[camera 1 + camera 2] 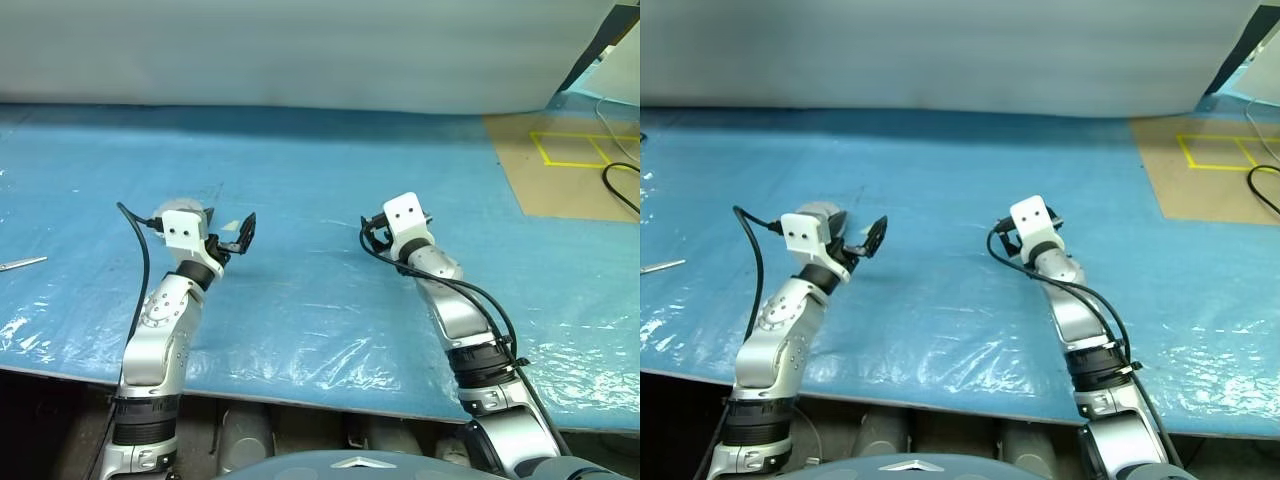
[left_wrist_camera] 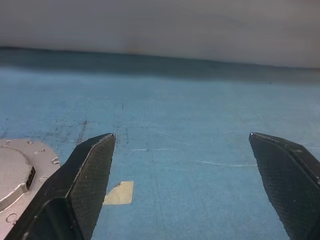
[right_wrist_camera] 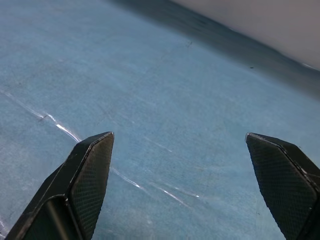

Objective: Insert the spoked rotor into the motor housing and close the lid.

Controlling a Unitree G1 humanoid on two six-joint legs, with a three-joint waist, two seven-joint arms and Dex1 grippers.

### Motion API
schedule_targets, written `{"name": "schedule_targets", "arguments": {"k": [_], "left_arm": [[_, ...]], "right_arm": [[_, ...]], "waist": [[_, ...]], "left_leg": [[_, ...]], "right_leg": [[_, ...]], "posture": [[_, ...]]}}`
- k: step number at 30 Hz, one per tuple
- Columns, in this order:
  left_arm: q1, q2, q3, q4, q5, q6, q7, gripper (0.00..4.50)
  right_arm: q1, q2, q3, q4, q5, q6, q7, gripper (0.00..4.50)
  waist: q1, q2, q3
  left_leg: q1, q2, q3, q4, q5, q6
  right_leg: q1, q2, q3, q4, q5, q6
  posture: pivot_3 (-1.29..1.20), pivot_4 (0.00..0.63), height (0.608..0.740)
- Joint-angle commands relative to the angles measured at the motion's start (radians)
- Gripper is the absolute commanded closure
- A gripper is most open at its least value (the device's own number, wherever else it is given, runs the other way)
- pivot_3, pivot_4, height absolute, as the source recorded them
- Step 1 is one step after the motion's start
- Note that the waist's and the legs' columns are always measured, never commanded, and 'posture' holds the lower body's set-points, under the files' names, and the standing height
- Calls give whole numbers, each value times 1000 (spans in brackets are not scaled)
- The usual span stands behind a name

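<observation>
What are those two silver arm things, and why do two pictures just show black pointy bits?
They are a robot's two arms, seen from cameras in its head. Each ends in a gripper: the left gripper and the right gripper. The black pointy bits are gripper fingers, filmed by small cameras on the wrists. Both grippers are open and hold nothing. Below them is a table with a blue plastic sheet. A round grey metal part lies beside the left gripper, with a small pale tag nearby.

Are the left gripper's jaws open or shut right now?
Open. The left gripper shows its two black jaws standing wide apart with only blue table cover between them, gripping nothing.
</observation>
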Motion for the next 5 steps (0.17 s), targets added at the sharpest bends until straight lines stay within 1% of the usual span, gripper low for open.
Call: {"name": "schedule_targets", "arguments": {"k": [1,5], "left_arm": [[-15,5,7,-3,4,-28,-7,0],[-17,2,-4,9,12,-37,-12,0]], "right_arm": [[-5,-3,-13,-46,-9,-4,-6,42],[-4,-4,-13,-47,-11,-3,-6,42]], "waist": [[0,0,0],[0,0,0]], "left_leg": [[0,0,0,0,0,0],[0,0,0,0,0,0]], "right_leg": [[0,0,0,0,0,0],[0,0,0,0,0,0]], "posture": [[0,150,740],[0,150,740]]}}
